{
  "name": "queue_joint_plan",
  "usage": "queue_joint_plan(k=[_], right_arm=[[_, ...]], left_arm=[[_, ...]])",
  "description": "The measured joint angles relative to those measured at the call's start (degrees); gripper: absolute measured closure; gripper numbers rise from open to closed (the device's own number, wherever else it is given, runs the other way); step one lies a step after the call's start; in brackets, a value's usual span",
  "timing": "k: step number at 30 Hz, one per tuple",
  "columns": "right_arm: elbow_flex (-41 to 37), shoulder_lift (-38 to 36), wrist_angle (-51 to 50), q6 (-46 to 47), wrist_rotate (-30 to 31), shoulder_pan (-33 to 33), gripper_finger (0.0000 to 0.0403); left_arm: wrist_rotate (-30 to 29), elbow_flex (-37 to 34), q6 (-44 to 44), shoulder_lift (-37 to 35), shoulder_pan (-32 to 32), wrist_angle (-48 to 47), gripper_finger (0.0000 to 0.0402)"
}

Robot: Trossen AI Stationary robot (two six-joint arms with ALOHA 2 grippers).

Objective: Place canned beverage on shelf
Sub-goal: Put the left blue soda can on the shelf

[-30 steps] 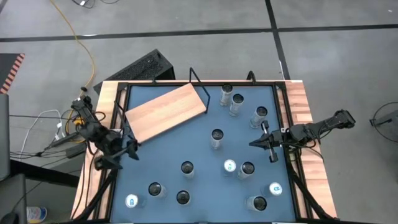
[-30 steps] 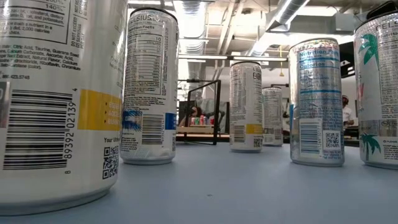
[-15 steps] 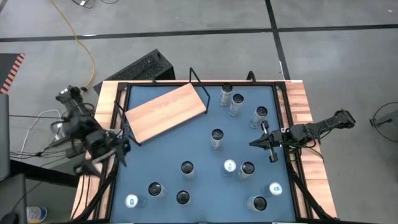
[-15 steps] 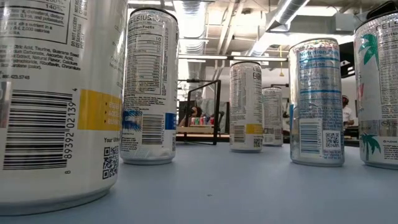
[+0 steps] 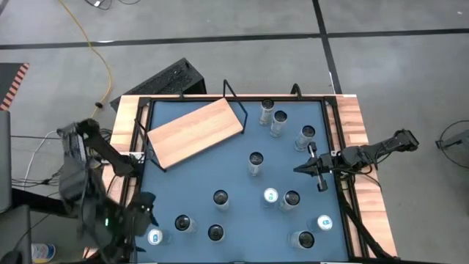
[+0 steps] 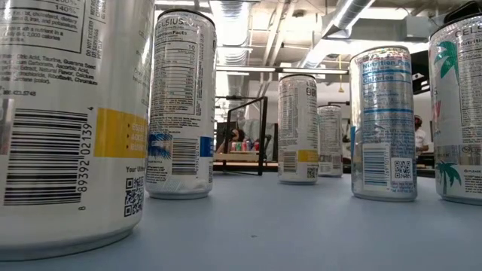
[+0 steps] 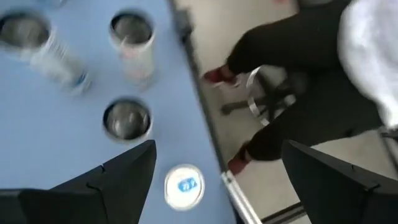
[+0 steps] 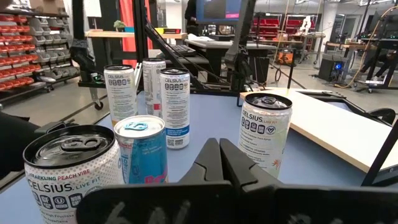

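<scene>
The left gripper, fingers wide and empty, hangs at lower left beside the white-topped can; the shelf lies upper left. It should centre before closing. The right gripper waits shut.

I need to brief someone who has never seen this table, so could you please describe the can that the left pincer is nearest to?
Start at the blue table and go to its near-left corner, opposite the shelf. The can there stands upright below the open left pincer. Unlike its dark-topped neighbours, its top is white with a blue mark.
</scene>
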Motion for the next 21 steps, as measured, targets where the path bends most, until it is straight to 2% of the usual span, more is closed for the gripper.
queue_joint_plan(k=[2, 6, 10, 16, 21], right_arm=[[0.0, 0.0, 0.0, 0.0, 0.0, 0.0, 0.0403], [0.0, 0.0, 0.0, 0.0, 0.0, 0.0, 0.0403], [0.0, 0.0, 0.0, 0.0, 0.0, 0.0, 0.0403], [0.0, 0.0, 0.0, 0.0, 0.0, 0.0, 0.0403], [0.0, 0.0, 0.0, 0.0, 0.0, 0.0, 0.0403]], left_arm=[[-2.3, 2.1, -5.8, 3.0, -2.2, -2.9, 0.0068], [-10.4, 2.5, -19.8, 6.9, -5.6, -8.6, 0.0068], [-12.6, 2.5, -31.8, 8.8, -6.7, -16.3, 0.0068], [-18.9, 2.5, -37.1, 9.1, -7.1, -18.5, 0.0068], [-19.7, 2.3, -38.8, 9.1, -8.4, -18.8, 0.0068]])
